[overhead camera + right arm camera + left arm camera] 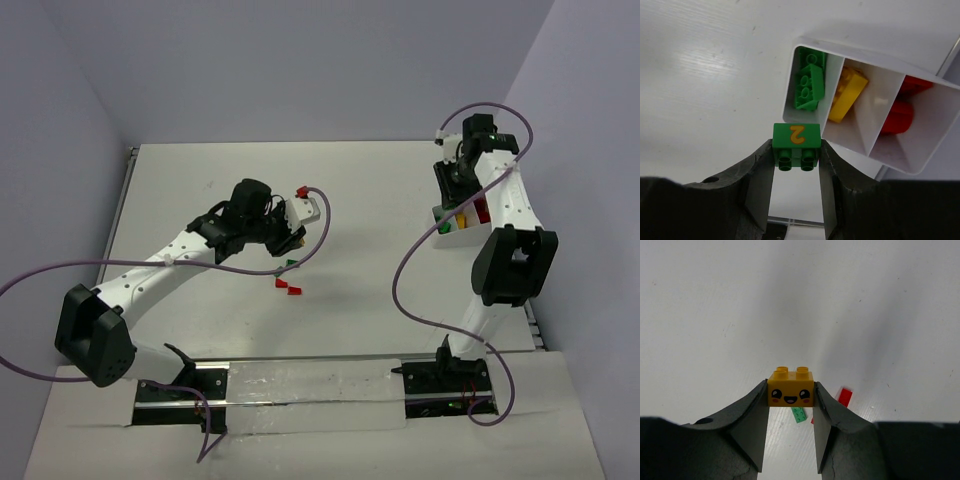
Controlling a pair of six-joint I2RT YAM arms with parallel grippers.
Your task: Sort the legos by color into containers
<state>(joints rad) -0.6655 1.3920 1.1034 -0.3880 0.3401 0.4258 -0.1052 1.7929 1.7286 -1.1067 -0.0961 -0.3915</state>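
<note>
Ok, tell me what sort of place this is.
Probably a robot lab test cell: a white table boxed in by plain walls, the left arm and right arm bolted at its near edge, and toy bricks with a small white sorting tray as the work.

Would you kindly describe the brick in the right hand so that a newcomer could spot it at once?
Look to the white three-compartment tray on the right side of the table; the right hand hangs just beside the end holding green bricks. Between its fingers sits a green brick, the only one printed with a yellow 2.
</note>
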